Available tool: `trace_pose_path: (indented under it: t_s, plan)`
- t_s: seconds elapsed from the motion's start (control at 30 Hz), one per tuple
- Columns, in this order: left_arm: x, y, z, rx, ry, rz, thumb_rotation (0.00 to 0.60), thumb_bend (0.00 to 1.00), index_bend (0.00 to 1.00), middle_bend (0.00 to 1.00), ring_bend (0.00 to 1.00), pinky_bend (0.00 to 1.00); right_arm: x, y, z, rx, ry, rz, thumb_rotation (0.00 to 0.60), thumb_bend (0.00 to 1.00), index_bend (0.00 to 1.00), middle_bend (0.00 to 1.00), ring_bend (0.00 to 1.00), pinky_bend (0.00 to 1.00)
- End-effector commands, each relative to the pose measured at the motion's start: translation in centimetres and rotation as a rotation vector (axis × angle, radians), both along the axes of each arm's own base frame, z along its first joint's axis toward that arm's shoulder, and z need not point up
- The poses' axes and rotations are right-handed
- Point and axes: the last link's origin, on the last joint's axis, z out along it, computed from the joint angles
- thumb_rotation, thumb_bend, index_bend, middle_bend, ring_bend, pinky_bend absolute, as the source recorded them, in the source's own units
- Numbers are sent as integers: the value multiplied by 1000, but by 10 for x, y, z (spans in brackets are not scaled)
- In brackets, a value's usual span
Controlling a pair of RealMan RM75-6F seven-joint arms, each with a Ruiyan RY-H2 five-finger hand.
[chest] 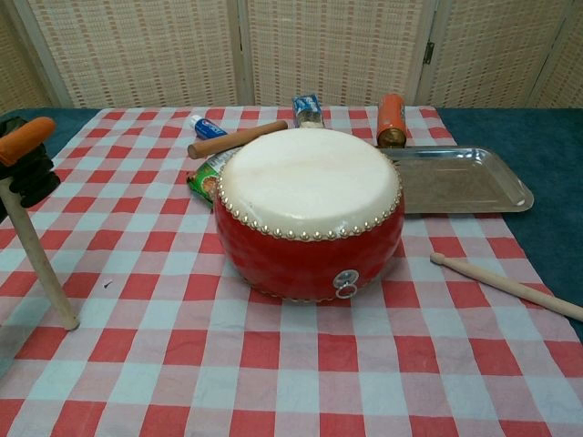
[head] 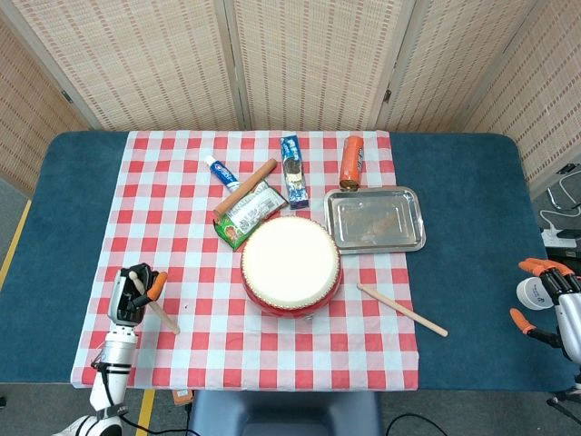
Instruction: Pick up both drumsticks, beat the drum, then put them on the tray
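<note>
A red drum (head: 290, 265) (chest: 308, 208) with a pale skin stands mid-table on the checked cloth. My left hand (head: 132, 292) (chest: 25, 162) grips one wooden drumstick (head: 156, 310) (chest: 38, 259) near the cloth's left edge, its lower end close to the cloth. The second drumstick (head: 402, 310) (chest: 508, 286) lies flat on the cloth to the drum's right. A steel tray (head: 375, 219) (chest: 460, 179) sits behind and right of the drum. My right hand (head: 549, 302) hovers off the cloth at the far right with fingers spread, holding nothing; the chest view does not show it.
Behind the drum lie a wooden rolling pin (head: 245, 188), a toothpaste tube (head: 220, 170), a green packet (head: 247, 213), a blue box (head: 292, 169) and an orange can (head: 351, 162). Blue tabletop (head: 472, 218) flanks the cloth; folding screens stand behind.
</note>
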Motion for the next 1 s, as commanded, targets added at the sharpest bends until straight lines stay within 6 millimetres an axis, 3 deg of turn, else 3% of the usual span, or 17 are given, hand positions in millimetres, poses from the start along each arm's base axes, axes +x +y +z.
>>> trace_pose_path:
  t_s: [0.03,0.23,0.37,1.0]
  plan:
    - [-4,-15,-1,-52,51,-41,600,340,838,949,872,867,0,1,0,1,0,0,600,184,256,224,184,322]
    - [-8,-26,-4,-103,93,-75,600,340,806,913,843,842,1,0,-1,3,-1,4,600,184,256,224,184,322]
    - [-9,-38,-12,-138,211,-158,600,340,761,881,817,818,2,0,-2,6,-2,8,600,184,256,224,184,322]
    - [-25,-45,-33,-182,328,-186,600,294,758,872,795,810,3,0,-1,4,-1,-3,600,184,256,227,184,322]
